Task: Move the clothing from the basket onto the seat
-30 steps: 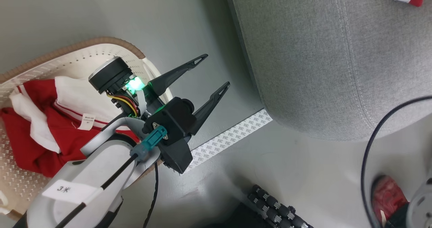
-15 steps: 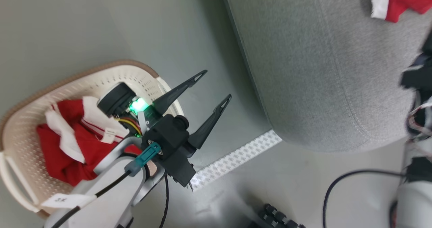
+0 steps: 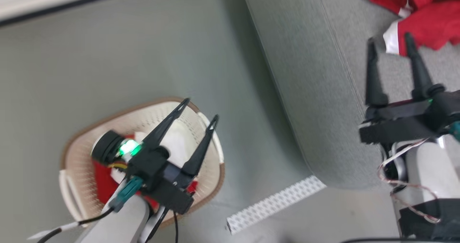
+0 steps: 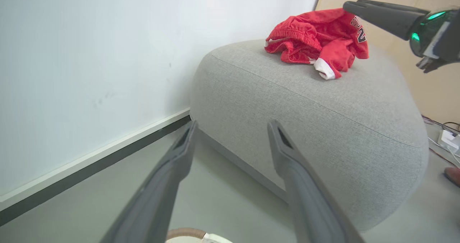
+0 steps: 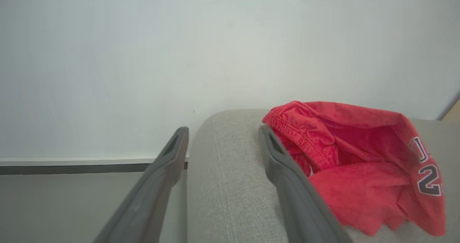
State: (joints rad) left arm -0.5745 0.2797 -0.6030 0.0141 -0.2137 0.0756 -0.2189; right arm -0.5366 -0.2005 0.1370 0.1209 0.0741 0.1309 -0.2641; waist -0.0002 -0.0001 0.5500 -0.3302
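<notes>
between loads. red garment (image 3: pixel 427 34) down on seat (image 3: pixel 323 92), just past right gripper (image 3: pixel 389 37): fingers apart, nothing held. more red and white clothing (image 3: pixel 102 180) in basket (image 3: pixel 107 119), beneath left gripper (image 3: pixel 201 108), likewise spread and empty. next, probably: lower left gripper in, pinch a fold, lift clear.

1. A crumpled red top (image 3: pixel 424 9) with a white cuff lies on the big grey seat (image 3: pixel 323 92), upper right.
2. The cream basket (image 3: pixel 118 126) sits on the floor, lower left, with red and white clothes (image 3: pixel 102 185) inside.
</notes>
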